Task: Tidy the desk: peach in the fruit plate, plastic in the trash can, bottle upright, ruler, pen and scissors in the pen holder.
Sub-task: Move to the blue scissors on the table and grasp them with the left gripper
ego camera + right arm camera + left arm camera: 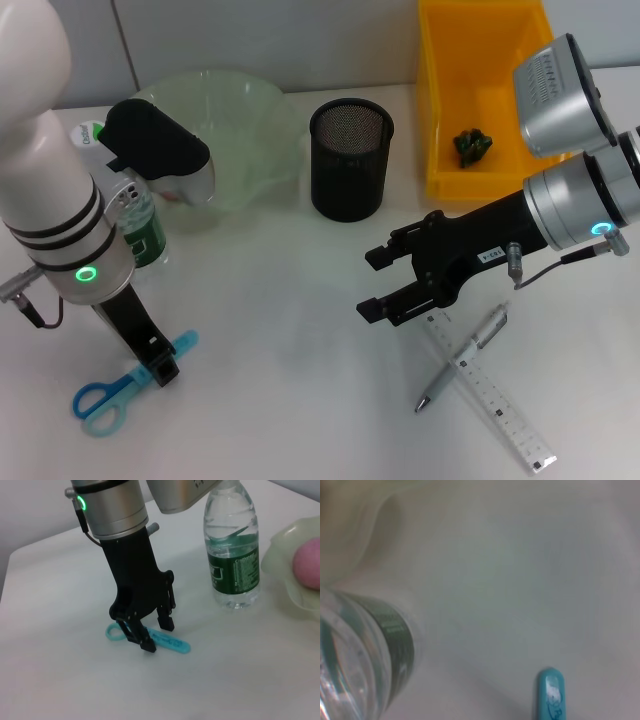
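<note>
White desk (300,380); pale panelled wall (250,40) behind; even light.

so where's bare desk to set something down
Best patch: middle of the table, between the left gripper over the scissors and the right gripper. Crowded by the pen, ruler, and bottle.
</note>
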